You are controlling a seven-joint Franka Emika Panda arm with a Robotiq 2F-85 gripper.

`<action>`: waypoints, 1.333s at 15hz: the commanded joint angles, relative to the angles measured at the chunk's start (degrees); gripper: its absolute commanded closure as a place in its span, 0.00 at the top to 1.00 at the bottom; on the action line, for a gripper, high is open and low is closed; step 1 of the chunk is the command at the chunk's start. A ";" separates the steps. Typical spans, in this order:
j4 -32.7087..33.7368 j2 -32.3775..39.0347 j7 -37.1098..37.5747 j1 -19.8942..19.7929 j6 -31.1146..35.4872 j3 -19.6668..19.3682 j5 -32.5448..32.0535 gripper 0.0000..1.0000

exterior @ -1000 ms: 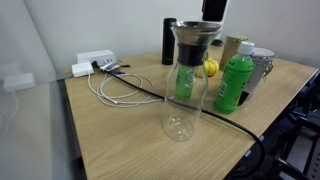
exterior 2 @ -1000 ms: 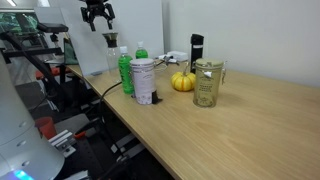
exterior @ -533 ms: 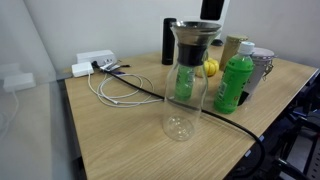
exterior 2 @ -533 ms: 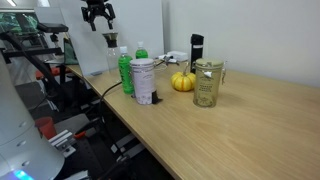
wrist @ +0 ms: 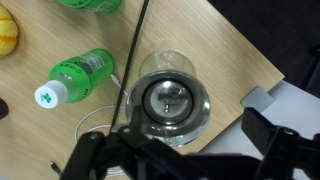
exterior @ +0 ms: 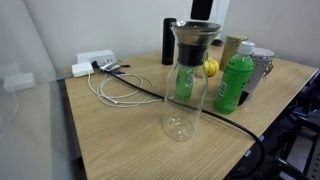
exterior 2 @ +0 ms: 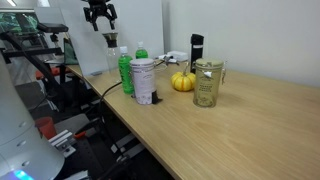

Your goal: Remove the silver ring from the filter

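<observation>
Straight down the wrist view: the silver ring (wrist: pixel 144 103) sits on the mouth of the glass carafe (wrist: pixel 170 62), circling the dark filter (wrist: pixel 170 98). Neither exterior view gives that full circle. The fingers (wrist: pixel 262 135) are spread wide, nothing between them. In an exterior view the carafe (exterior 2: pixel 112 55) stands near the table (exterior 2: pixel 260 120) edge, and the fingers hang just above it. In an exterior view the filter (exterior: pixel 195 42) nests in the carafe neck, a green bottle (exterior: pixel 233 85) just beside it, and the frame's top cuts off the fingers.
</observation>
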 commanded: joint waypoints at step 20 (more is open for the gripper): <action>-0.24 1.08 3.13 -0.90 2.32 -0.66 -0.39 0.57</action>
